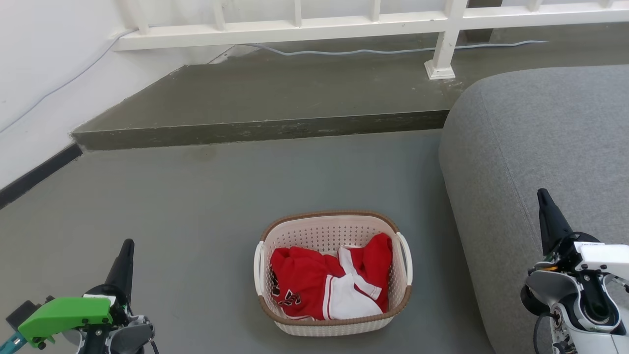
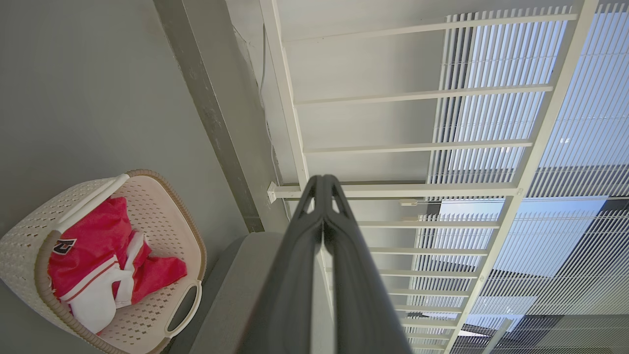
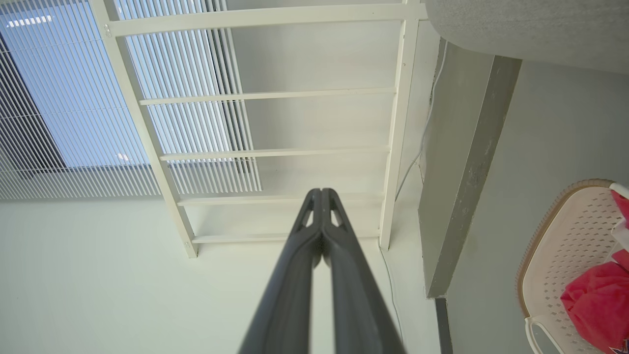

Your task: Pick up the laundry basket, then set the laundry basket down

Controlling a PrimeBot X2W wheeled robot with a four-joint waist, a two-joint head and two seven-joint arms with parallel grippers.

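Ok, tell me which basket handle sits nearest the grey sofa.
The right handle of the laundry basket, beside the sofa; the left handle faces bare floor.

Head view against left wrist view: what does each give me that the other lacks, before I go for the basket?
Head view adds the right gripper beside the grey fabric sofa, and the whole cream-white perforated plastic laundry basket resting on the grey floor with both white side handles visible.
Left wrist view adds slatted window blinds beyond the white railing, and a close look at the left gripper, fingers pressed together.
Shared: the basket, the red and white garment inside it, the sofa, the raised concrete step.
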